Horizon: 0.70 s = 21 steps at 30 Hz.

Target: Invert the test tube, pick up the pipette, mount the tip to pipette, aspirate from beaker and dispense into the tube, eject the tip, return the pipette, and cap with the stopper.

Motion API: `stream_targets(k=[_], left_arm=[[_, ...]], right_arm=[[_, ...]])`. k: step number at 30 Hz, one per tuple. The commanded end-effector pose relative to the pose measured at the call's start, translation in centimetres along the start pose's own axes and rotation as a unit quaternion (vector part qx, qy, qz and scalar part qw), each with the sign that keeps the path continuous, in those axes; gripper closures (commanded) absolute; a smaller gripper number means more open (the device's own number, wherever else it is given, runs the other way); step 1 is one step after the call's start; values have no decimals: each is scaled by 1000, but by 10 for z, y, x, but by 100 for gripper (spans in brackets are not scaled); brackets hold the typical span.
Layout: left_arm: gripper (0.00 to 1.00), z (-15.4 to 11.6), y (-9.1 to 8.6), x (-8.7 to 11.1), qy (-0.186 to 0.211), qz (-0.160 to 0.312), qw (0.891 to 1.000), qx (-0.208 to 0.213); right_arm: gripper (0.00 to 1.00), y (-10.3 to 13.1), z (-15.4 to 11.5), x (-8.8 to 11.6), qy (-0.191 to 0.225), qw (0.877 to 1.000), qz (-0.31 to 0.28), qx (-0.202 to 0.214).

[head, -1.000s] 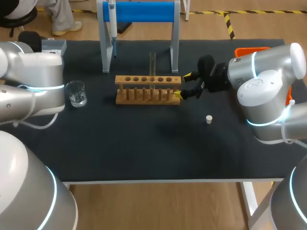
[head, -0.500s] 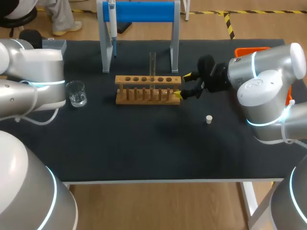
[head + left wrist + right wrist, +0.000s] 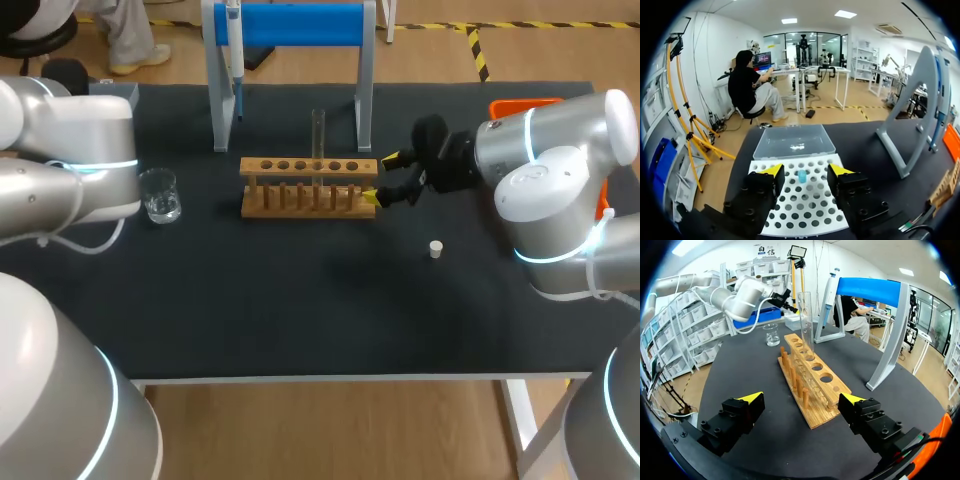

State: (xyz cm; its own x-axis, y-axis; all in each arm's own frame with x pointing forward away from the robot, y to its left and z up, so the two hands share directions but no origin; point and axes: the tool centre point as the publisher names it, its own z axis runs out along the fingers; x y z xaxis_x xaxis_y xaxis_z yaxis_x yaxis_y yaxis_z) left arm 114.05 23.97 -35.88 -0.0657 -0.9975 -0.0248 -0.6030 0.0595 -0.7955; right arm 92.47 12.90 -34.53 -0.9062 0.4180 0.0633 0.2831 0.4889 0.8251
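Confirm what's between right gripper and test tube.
Only the wooden rack, its empty near holes, per right wrist view; right gripper open, test tube upright.

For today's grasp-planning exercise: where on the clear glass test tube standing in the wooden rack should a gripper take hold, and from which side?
Take the clear glass test tube by its bare upper length, above the wooden rack, fingers level, from the side. It stands upright with its lower part sunk in a rack hole; the open right gripper at the rack's end probably suits.

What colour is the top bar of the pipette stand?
The top bar is bright blue; it shows clearest in the head view.
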Motion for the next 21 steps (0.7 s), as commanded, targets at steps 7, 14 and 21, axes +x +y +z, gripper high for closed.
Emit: stream_targets(k=[7,14,21], left_arm=[[49,8,0,-2,-4,-3,1000,1],[51,9,3,-3,-6,-4,1000,-4],[53,10,4,-3,-7,-3,1000,-6]], right_arm=[[0,0,-1,0,1,1000,0,0],[0,0,-1,0,1,1000,0,0],[0,0,-1,0,1,1000,0,0]])
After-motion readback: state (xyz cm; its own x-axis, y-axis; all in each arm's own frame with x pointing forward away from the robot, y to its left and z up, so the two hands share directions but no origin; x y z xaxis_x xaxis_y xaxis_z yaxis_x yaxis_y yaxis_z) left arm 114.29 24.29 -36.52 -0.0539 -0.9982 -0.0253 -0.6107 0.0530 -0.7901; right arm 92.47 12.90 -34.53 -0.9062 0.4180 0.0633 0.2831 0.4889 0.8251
